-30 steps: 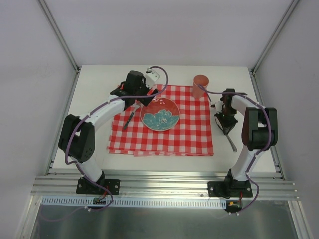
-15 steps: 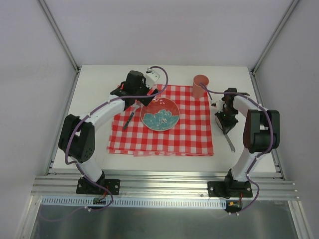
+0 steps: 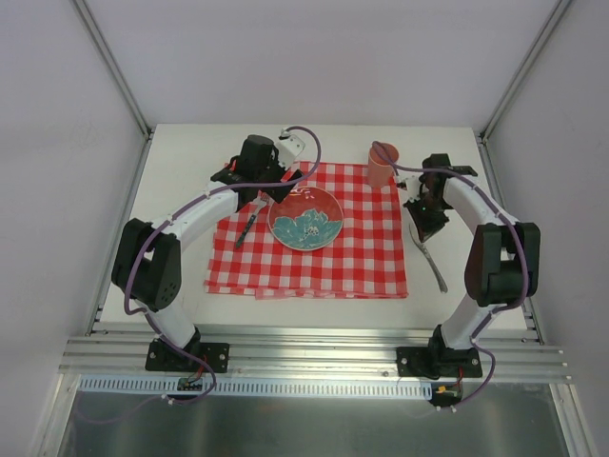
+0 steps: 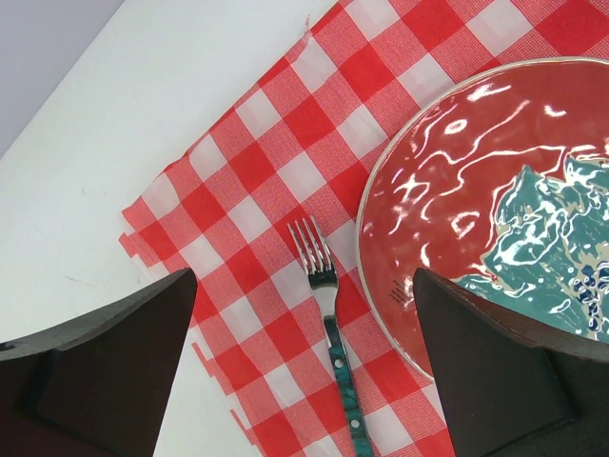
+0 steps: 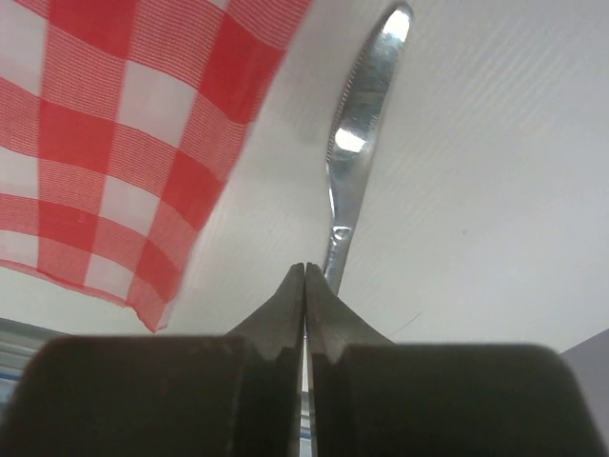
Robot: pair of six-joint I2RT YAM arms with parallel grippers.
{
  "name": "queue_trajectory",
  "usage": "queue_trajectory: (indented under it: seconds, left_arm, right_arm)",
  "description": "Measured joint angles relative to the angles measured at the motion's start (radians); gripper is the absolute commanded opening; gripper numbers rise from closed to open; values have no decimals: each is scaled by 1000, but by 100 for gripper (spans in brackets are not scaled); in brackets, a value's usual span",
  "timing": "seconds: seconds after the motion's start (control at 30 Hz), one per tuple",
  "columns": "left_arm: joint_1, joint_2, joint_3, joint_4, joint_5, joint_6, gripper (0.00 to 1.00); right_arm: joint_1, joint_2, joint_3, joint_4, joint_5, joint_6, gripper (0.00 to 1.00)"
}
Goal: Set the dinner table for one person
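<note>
On the off-white dinner table (image 3: 190, 162) lies a red-and-white checked cloth (image 3: 371, 257). On the cloth are a red plate with a teal pattern (image 3: 305, 218) and a teal-handled fork (image 3: 247, 227) to its left. My left gripper (image 3: 269, 193) hangs open above the fork (image 4: 328, 314) and the plate's left rim (image 4: 476, 190), holding nothing. A silver knife (image 3: 433, 265) lies on the bare table right of the cloth. My right gripper (image 3: 422, 227) is shut, its tips (image 5: 304, 267) low over the knife's middle. The blade (image 5: 357, 133) points away from them; the handle points to the near edge.
A terracotta cup (image 3: 382, 164) stands at the cloth's far right corner, close to my right arm. The cloth's near right corner (image 5: 152, 305) lies just left of the knife. An aluminium rail (image 3: 304, 347) runs along the near edge.
My right gripper has moved away from the near edge and slightly left along the knife, uncovering more of it. The knife has stayed about where it was. The left arm has not moved.
</note>
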Motion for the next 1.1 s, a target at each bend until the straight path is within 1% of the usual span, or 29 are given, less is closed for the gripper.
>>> queue_trajectory:
  seconds: [0.03, 0.07, 0.13, 0.17, 0.33, 0.53, 0.8, 0.9, 0.97, 1.0, 1.1]
  left_arm:
    - [0, 0, 0, 0, 0, 0, 99]
    - [-2, 0, 0, 0, 0, 0, 99]
    - [-6, 0, 0, 0, 0, 0, 99]
    - [-6, 0, 0, 0, 0, 0, 99]
    - [-12, 0, 0, 0, 0, 1, 99]
    - [-13, 0, 0, 0, 0, 1, 99]
    - [-25, 0, 0, 0, -1, 1, 99]
    - [-25, 0, 0, 0, -1, 2, 99]
    - [-25, 0, 0, 0, -1, 2, 99]
    - [-25, 0, 0, 1, -1, 2, 99]
    - [-25, 0, 0, 1, -1, 2, 99]
  right_arm:
    - [13, -8, 1, 2, -2, 2, 16]
    - [22, -11, 1, 0, -4, 5, 26]
    - [34, -8, -1, 1, -3, 8, 38]
    - [34, -6, -6, 4, 0, 8, 40]
    - [12, -2, -64, 30, 24, -2, 43]
    - [-16, 21, -71, 55, 40, -18, 43]
    - [-23, 145, -70, 73, 55, -26, 43]
    - [-23, 147, -68, 72, 62, -26, 41]
    - [-23, 148, -67, 72, 69, -33, 17]
    - [-23, 149, -66, 76, 82, -37, 0]
    - [-27, 154, -55, 69, 88, -38, 0]
